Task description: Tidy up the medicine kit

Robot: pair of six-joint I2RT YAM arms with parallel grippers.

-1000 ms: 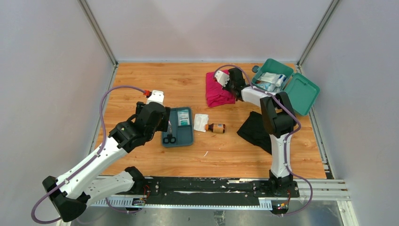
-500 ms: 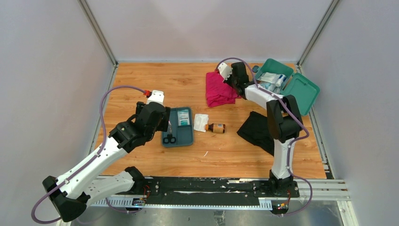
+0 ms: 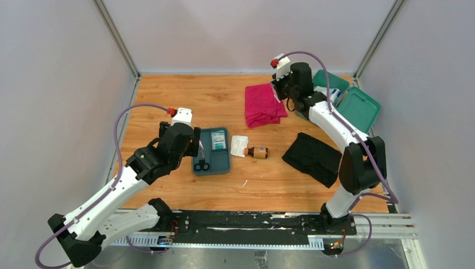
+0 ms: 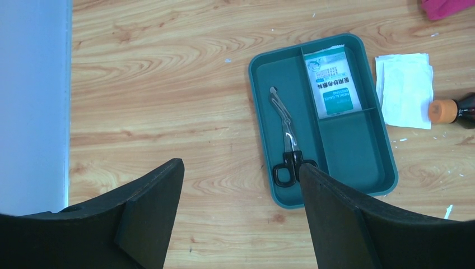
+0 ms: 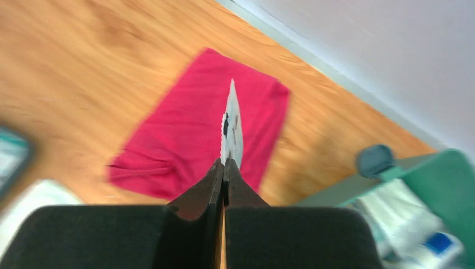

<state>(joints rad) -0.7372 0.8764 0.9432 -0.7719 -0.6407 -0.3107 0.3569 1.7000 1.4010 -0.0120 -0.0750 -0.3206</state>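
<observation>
The medicine kit (image 3: pixel 358 110) is a teal-green box standing open at the back right, with white packets inside; its edge (image 5: pixel 442 179) shows blurred in the right wrist view. My right gripper (image 3: pixel 278 89) hangs between the kit and the pink cloth (image 3: pixel 263 105), shut on a thin white sachet (image 5: pixel 233 126) that sticks out edge-on from its tips (image 5: pixel 224 165) over the pink cloth (image 5: pixel 185 134). My left gripper (image 4: pixel 241 168) is open and holds nothing, just left of the dark-teal tray (image 4: pixel 347 145); in the top view it (image 3: pixel 196 148) sits at that tray's left rim.
The tray (image 3: pixel 222 163) holds scissors (image 4: pixel 285 140) and a printed packet (image 4: pixel 331 81). Right of it lie a white gauze pad (image 3: pixel 239 145) and a brown bottle (image 3: pixel 258 152) on its side. A black cloth (image 3: pixel 312 158) lies at front right. Walls close in on three sides.
My right gripper has closed, risen from the pink cloth's right edge and turned with the sachet. The left arm has barely shifted.
</observation>
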